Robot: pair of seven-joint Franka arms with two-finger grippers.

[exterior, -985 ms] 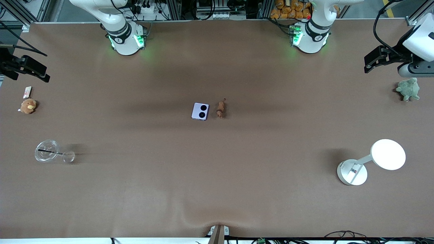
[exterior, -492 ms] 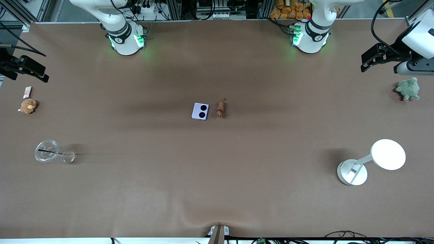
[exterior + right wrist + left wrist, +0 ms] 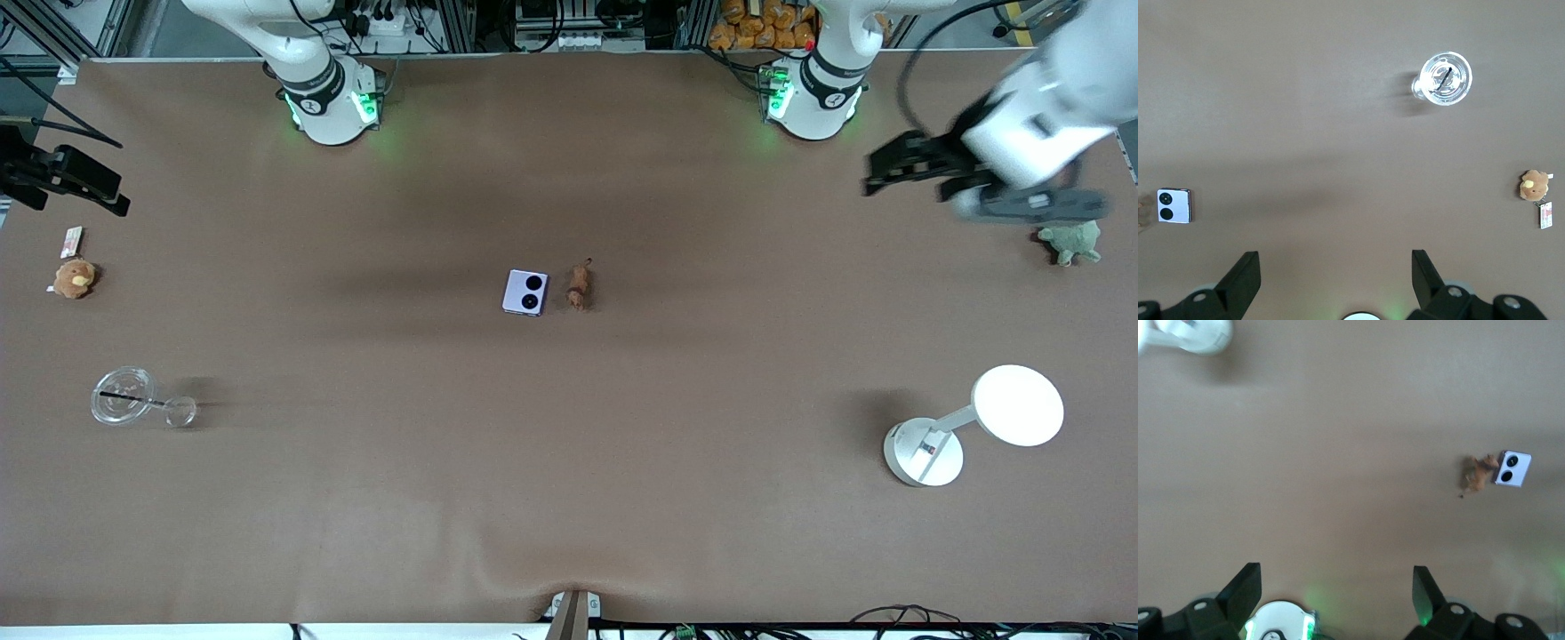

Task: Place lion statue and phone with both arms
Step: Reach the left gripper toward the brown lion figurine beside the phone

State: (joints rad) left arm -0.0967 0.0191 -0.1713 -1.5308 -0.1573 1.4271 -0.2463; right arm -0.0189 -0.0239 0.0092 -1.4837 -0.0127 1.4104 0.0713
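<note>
- The phone (image 3: 525, 292) lies flat in the middle of the table (image 3: 569, 498), its two black camera circles up. The lion statue (image 3: 579, 285) lies just beside it, toward the left arm's end, with a narrow gap between them.
- The front view alone takes in both ends of the table at once: a green plush turtle (image 3: 1072, 242) and a white lamp (image 3: 978, 422) at the left arm's end, a tan plush toy (image 3: 74, 277) and a clear glass cup (image 3: 124, 396) at the right arm's end.
- The left wrist view adds what the front view cannot: the left gripper (image 3: 1337, 590) has its fingers spread wide, nothing between them. It hangs over bare table near the turtle.
- The right wrist view shows the same for the right gripper (image 3: 1336, 275): spread wide and empty, above the table's edge near the tan toy.
- That view catches the phone in full, the lion only at its border.
</note>
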